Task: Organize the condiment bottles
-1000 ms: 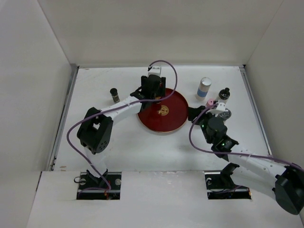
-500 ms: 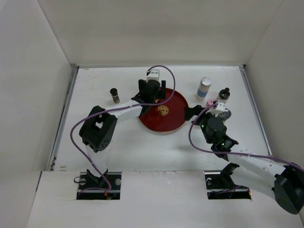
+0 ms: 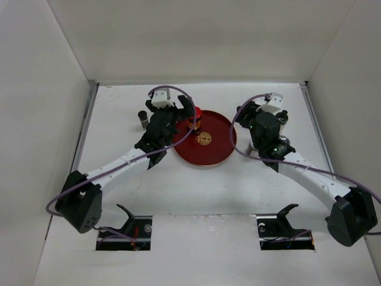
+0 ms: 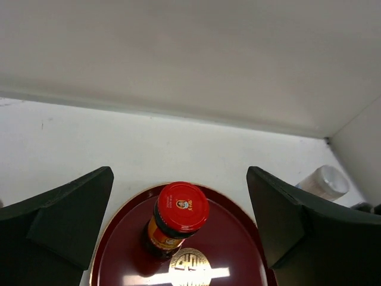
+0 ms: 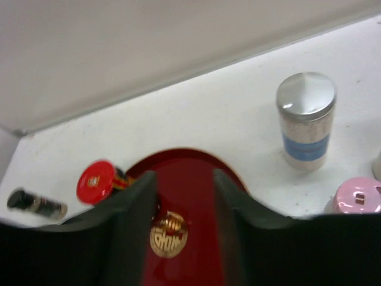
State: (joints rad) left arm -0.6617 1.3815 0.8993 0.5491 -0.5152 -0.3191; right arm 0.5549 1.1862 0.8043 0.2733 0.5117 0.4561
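Observation:
A red-capped dark jar [image 4: 178, 217] stands upright on the far-left part of the red round tray [image 4: 238, 250]. My left gripper [image 4: 180, 176] is wide open on either side of it, both fingers clear of the jar. From above, the jar [image 3: 194, 119] sits just right of that gripper [image 3: 186, 113]. My right gripper [image 5: 184, 176] hovers over the tray's right edge [image 3: 229, 134]; its jaws are a little apart with nothing between them. A blue-labelled, silver-capped jar [image 5: 305, 122] and a pink-capped one [image 5: 357, 196] stand to its right.
A small dark jar [image 3: 143, 118] stands on the table left of the tray. A black-capped bottle [image 3: 283, 116] stands by the right arm, near the right wall. White walls close in the back and both sides.
The left gripper opened and drew back left, leaving the red-capped jar standing on the tray. The right arm swung toward the far right, over the bottles there.

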